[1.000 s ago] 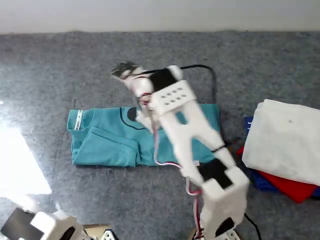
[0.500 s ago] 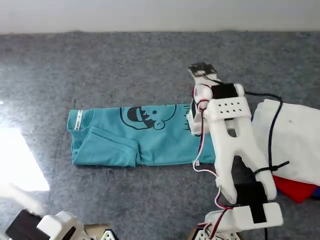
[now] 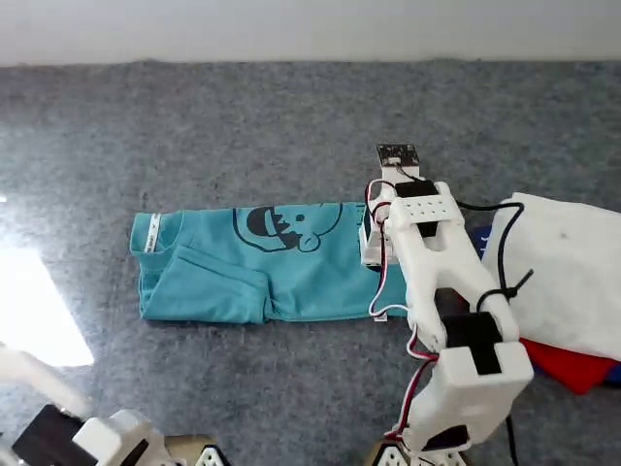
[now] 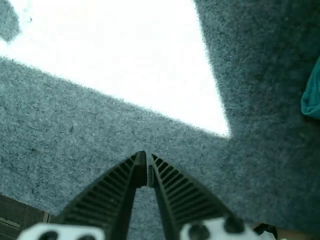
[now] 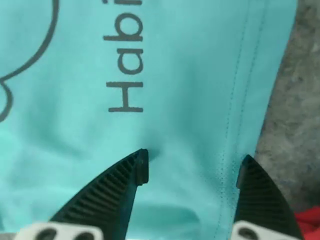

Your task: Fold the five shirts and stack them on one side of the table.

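A teal shirt (image 3: 262, 262) with a dark cartoon print lies folded into a long strip across the middle of the grey table. My right gripper (image 5: 192, 170) is open and set down on the shirt's right end, its fingertips (image 5: 138, 166) straddling the cloth just inside the stitched hem, beside the printed letters. From above, that arm (image 3: 427, 243) covers this end of the teal shirt. My left gripper (image 4: 146, 167) is shut on nothing, well above bare carpet near the table's front left, with a corner of the teal shirt (image 4: 312, 95) off to one side.
A stack of folded shirts sits at the right edge: white (image 3: 558, 272) on top, red (image 3: 568, 367) and blue (image 3: 482, 241) showing beneath. A bright patch of light (image 3: 29, 311) falls on the carpet at left. The left arm's base (image 3: 92, 439) stands at the front left.
The right arm has swung from the far side of the shirt's middle over to its right end and come down there. The shirt has kept its place.
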Available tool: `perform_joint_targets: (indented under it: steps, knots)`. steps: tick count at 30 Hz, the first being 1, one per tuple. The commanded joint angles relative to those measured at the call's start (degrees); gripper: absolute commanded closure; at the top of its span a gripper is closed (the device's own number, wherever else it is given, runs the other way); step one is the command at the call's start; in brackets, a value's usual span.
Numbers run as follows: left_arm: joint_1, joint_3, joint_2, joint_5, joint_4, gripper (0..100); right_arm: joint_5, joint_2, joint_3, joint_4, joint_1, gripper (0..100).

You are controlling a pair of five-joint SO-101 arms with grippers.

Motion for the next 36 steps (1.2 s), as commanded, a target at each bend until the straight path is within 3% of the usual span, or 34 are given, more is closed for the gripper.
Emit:
perform_joint_targets:
  steps: [1, 6, 10, 13, 22, 29, 36]
  knots:
    - [0.0, -1.27, -2.02, 0.44, 0.35, 99, -0.62, 1.45, 0.0, -1.63, 1.01, 70.6]
    - [0.0, -1.27, -2.37, 0.44, 0.35, 99, -0.26, 4.88, -0.44, -1.01, 0.92, 72.7]
    - [0.0, -1.27, -2.46, 0.44, 0.35, 99, 0.44, 6.2, -2.2, 0.57, 0.92, 87.2]
    - [0.0, -1.27, -2.46, 0.44, 0.35, 99, 5.19, 6.99, -2.9, 1.71, 0.57, 98.9]
    - [0.18, -1.27, -2.2, 0.44, 0.44, 99, 13.27, -4.26, -5.01, 8.84, 1.54, 98.8]
    - [0.18, -1.27, -2.55, 0.44, 0.35, 99, 19.25, -20.79, -10.46, 18.15, -9.89, 98.8]
    - [0.0, -1.27, -2.55, 0.44, 0.09, 99, 18.9, -24.57, -15.12, 18.24, -23.78, 98.8]
